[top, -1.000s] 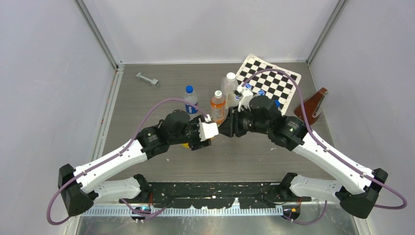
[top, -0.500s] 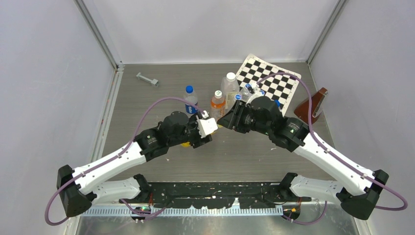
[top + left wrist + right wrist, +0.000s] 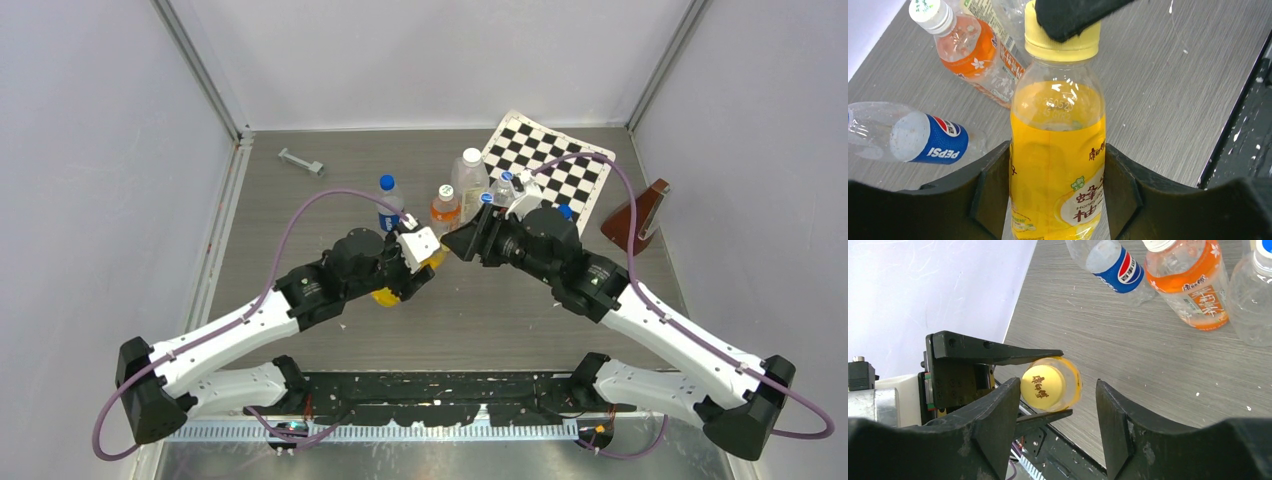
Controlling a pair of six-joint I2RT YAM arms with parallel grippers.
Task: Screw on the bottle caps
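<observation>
Screwing step: left jaws grip the juice bottle (image 3: 1058,165); right jaws are open around its yellow cap (image 3: 1043,381). Next they should close and turn.

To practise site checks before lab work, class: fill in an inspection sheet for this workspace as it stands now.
Surface: grey wood-grain table, a few pale specks.
Job's things: juice bottle with its yellow cap on top; Pepsi bottle standing, blue cap on.
Clutter: orange-drink bottle, tall clear bottle, checkerboard, metal bracket.
Pincers: left pincer clamps the juice bottle; right pincer open around the yellow cap.
Cables: purple cable arcs over each arm.
Surroundings: pale walls.
</observation>
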